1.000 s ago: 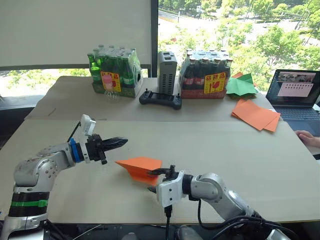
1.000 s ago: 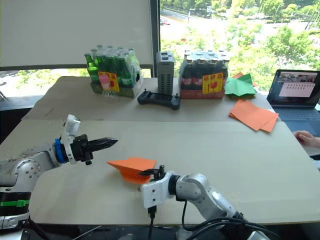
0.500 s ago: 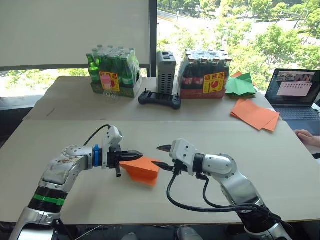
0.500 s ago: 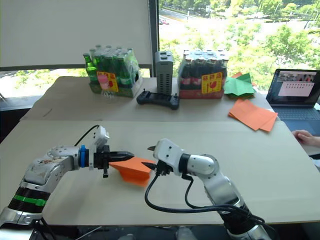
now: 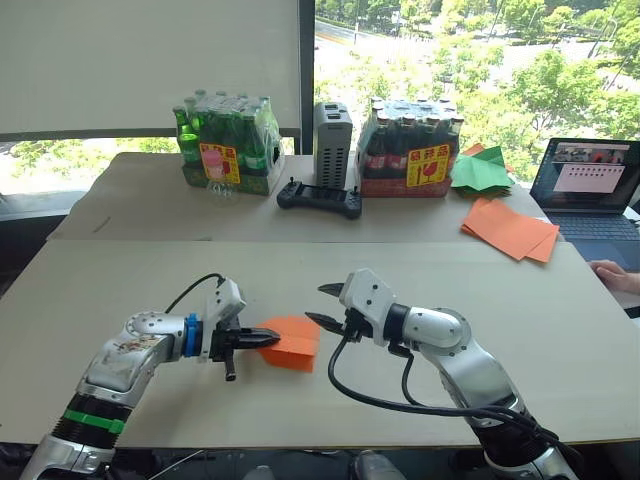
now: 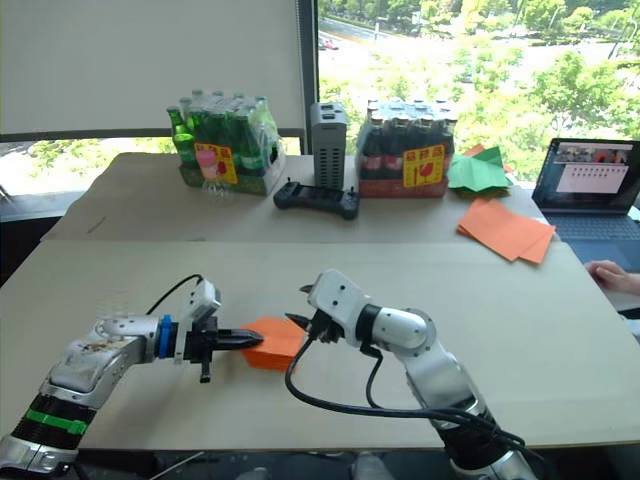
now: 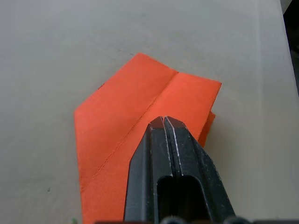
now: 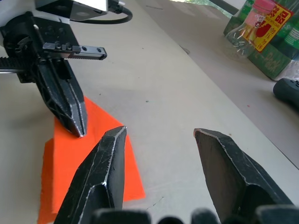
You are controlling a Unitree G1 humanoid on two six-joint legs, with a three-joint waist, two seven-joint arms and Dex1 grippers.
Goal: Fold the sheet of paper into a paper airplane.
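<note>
Paper airplane folding sits before us on a wide beige counter (image 5: 520,330) by sunlit windows. At the far edge stand green bottles (image 5: 228,142), dark bottles (image 5: 412,145), a grey box (image 5: 334,145) and a black controller (image 5: 320,198); rightward lie a green paper shape (image 5: 482,170), a stack of orange sheets (image 5: 512,229) and a laptop (image 5: 590,190). The sheet of paper (image 5: 291,342), creased and layered, lies flat between our arms. Our left gripper (image 5: 268,339) presses on it, jaws closed together; our right gripper (image 5: 322,306) hovers just above its edge, jaws spread, empty.
</note>
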